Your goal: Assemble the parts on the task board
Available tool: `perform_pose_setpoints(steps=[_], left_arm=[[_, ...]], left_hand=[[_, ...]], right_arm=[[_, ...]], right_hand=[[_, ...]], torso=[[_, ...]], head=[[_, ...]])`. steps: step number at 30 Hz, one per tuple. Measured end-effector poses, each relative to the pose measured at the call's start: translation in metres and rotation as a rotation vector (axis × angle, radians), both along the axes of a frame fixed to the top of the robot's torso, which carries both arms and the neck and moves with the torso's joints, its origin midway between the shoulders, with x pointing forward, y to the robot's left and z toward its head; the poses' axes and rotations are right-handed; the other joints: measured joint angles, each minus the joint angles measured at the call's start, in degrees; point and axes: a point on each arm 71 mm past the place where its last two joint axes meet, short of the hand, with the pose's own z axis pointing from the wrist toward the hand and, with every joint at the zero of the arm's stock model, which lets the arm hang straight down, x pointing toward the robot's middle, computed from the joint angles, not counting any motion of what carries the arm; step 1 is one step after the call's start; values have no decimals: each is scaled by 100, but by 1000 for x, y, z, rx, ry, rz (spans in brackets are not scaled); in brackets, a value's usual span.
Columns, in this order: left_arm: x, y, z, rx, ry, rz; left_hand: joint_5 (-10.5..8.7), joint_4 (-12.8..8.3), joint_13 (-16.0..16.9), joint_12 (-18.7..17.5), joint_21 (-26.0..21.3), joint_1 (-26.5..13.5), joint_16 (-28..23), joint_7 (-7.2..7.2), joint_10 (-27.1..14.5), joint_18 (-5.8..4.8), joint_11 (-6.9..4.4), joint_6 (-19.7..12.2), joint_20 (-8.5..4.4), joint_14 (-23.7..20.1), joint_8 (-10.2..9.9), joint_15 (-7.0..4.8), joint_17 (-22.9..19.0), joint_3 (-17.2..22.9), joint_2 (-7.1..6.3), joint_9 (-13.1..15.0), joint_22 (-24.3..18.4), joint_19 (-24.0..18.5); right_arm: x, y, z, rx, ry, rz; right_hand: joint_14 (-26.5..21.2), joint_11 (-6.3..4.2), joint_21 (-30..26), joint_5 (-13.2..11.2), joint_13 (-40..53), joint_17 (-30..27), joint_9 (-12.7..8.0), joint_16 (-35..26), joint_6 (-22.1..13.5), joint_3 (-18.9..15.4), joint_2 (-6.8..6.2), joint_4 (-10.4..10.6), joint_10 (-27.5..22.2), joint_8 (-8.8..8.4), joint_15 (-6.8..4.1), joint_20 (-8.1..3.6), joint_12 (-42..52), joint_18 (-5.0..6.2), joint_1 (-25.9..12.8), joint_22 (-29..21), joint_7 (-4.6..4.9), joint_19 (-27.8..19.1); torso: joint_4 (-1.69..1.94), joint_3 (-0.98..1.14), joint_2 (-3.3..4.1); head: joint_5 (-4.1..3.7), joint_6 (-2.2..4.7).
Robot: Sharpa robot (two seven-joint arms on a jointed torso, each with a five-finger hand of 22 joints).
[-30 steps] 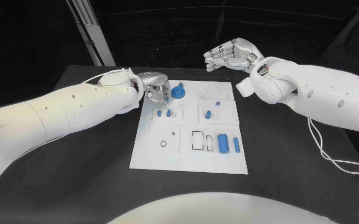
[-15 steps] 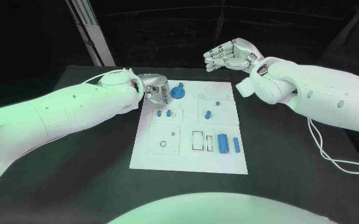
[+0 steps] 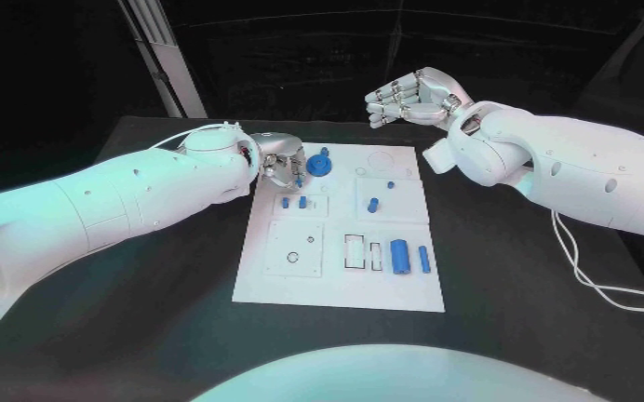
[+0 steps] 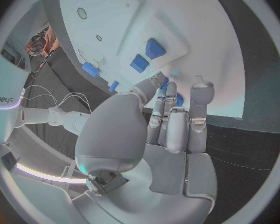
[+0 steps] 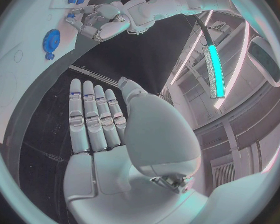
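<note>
The white task board [image 3: 336, 276] lies in the middle of the table. A blue gear [image 3: 318, 164] sits near its far left corner, also seen as the blue gear [image 5: 52, 38]. My left hand [image 3: 278, 166] is low at that corner, just left of the gear, fingers close together. Blue shows between its fingertips [image 4: 168, 97]; I cannot tell whether it holds anything. Several blue parts lie on the board: two pegs [image 3: 293, 203], a short piece [image 3: 372, 204], a thick cylinder [image 3: 398, 255] and a thinner one [image 3: 424, 260]. My right hand [image 3: 409, 97] hangs high beyond the board's far edge, holding nothing.
A grey pillar [image 3: 154, 39] stands behind the table's far left corner. A white cable [image 3: 591, 276] runs over the table at the right. Bare black tabletop [image 3: 148, 318] spreads on both sides of the board.
</note>
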Motion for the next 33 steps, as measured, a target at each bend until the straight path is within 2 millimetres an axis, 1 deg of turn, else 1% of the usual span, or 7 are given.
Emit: perform_pose_setpoints(steps=[11,13,15,22,26,31,33], left_arm=[[0,-1,0,3,4,-1],[1,-1,-1,5,6,1],[1,-1,-1,8,9,3],[4,2,-3,23,19,17],[5,4,-5,30,25,24],[5,3,-5,33,28,23],[5,3,-6,33,28,24]], left_hand=[[0,-16,7,-35,0,0,0,-1,0,0,0,-1,0,0,0,0,-19,16,0,0,-23,0],[-19,-16,8,-102,-48,-40,0,33,0,0,0,-34,0,0,-48,0,-30,16,-40,2,-42,0],[-21,-16,8,-156,-52,-42,0,71,-23,0,23,-73,0,0,-103,0,-45,16,-42,-3,-56,0],[-19,-16,4,-220,-88,-66,-26,113,-63,0,63,-117,17,-22,-156,22,-87,16,-65,-15,-73,-17],[-19,-16,4,-242,-117,-79,-26,119,-63,0,63,-195,35,-22,-242,21,-97,16,-78,-22,-78,-35],[-18,1,6,-306,-117,-114,-26,95,-63,0,63,-439,34,-22,-395,21,-97,-1,-114,-28,-78,-35],[-18,1,11,-310,-117,-135,-26,87,-63,0,63,-467,35,-22,-418,22,-97,-1,-134,-28,-78,-35]], right_arm=[[0,0,0,0,0,1],[0,0,0,0,0,1],[0,0,0,-1,1,2],[0,0,0,-2,4,5],[0,0,0,-2,6,6],[0,0,-1,-3,8,7],[0,0,-1,-3,8,8]], right_hand=[[0,0,0,0,0,0,0,0,0,0,0,0,0,0,0,0,0,0,0,0,0,0],[0,0,0,0,0,-4,0,0,-11,0,0,0,0,0,0,0,0,0,0,-2,-11,0],[0,0,0,0,0,-14,0,0,-19,0,0,0,0,0,0,0,0,0,0,-9,-19,0],[0,0,0,0,0,-13,0,0,-19,0,0,0,0,0,0,0,0,0,0,-9,-19,0],[0,0,0,0,0,-13,0,0,-19,0,0,0,0,0,0,0,0,0,0,-9,-19,0],[0,0,0,0,0,-13,0,0,-19,0,0,0,0,0,0,0,0,0,0,-8,-19,0],[0,0,0,0,0,-13,0,0,-19,0,0,0,0,0,0,0,0,0,0,-8,-19,0]], torso=[[1,1,0],[1,1,-1],[2,1,-1],[2,1,-1],[2,0,-1],[2,-2,0],[2,-2,-1]], head=[[-2,-1],[-5,-1],[-5,-1],[-10,2],[-12,2],[-14,2],[-15,2]])
